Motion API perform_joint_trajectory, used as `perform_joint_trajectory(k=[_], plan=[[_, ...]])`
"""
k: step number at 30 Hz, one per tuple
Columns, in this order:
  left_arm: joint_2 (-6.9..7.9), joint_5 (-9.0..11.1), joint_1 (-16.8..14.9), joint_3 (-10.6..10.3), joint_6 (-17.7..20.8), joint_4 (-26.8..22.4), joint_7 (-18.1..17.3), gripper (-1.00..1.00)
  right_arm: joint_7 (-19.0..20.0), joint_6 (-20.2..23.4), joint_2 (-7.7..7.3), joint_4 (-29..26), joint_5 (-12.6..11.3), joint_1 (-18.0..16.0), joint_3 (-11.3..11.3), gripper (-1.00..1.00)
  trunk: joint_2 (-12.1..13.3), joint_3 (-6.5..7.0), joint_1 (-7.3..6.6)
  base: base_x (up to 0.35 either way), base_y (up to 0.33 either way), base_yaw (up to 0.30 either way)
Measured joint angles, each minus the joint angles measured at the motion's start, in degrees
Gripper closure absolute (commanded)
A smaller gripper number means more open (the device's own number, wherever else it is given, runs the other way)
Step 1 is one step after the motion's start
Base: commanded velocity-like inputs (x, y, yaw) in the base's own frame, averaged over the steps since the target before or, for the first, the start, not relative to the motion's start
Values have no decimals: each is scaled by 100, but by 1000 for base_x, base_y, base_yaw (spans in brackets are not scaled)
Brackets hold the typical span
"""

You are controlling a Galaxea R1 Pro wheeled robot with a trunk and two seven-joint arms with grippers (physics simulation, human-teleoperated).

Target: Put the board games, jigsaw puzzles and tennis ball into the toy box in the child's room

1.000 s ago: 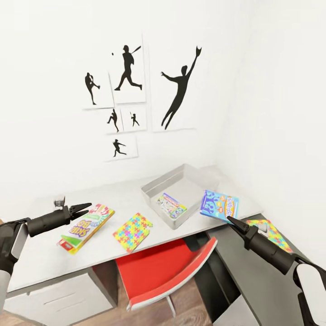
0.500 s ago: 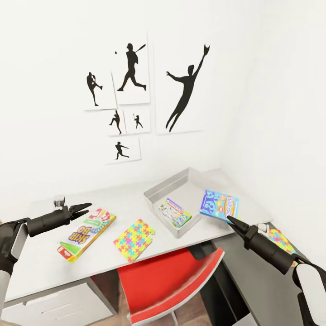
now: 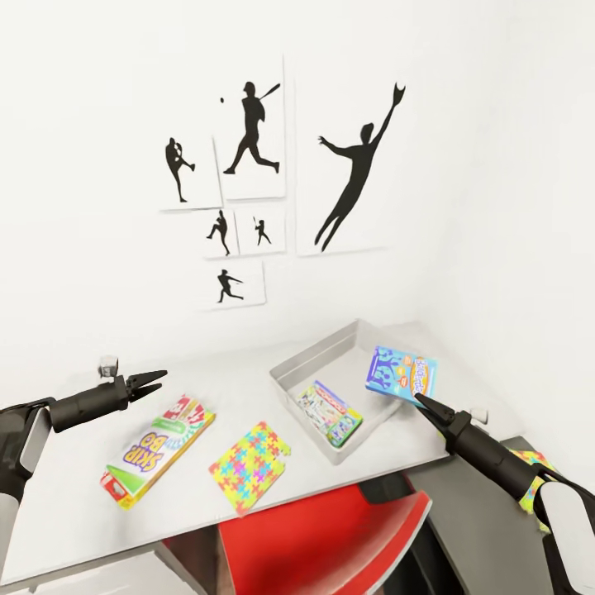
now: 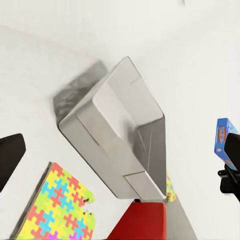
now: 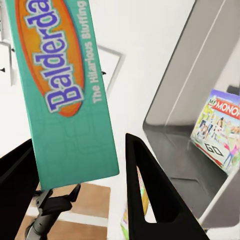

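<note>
1. R gripper (image 3: 418, 400) clamped on blue Balderdash box (image 3: 401, 373), held in the air above the toy box (image 3: 307, 364) rim nearest the table's (image 3: 66, 487) right end.
2. Monopoly box (image 3: 330, 412) lies inside the toy box.
3. L gripper (image 3: 154, 381) fingers apart, empty, over table's left part.
4. Skip-Bo box (image 3: 157, 448) and jigsaw puzzle (image 3: 249, 454) near table's front edge; 2nd puzzle (image 3: 529, 479) on lower cabinet, partly hidden by R arm.
</note>
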Motion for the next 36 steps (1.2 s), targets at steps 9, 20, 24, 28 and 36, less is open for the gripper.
perform_joint_trajectory(k=[9,20,24,28,36], plan=[[0,-1,0,2,-3,0,-1,-100,5,-78,-26,8,-24,0,0,100,0,64,0,148,21,0],[0,6,-1,0,-4,0,0,-100,-2,-81,-31,8,-31,0,0,100,1,68,3,78,2,0],[0,6,0,0,-5,0,0,-100,-4,-83,-26,8,-27,0,0,100,1,68,3,1,0,0],[0,6,0,0,-7,0,0,-100,-4,-83,-25,8,-24,0,0,100,1,68,3,0,0,0],[0,4,0,-5,-9,0,1,-100,-9,-181,1,18,1,0,0,100,1,68,2,104,0,0]])
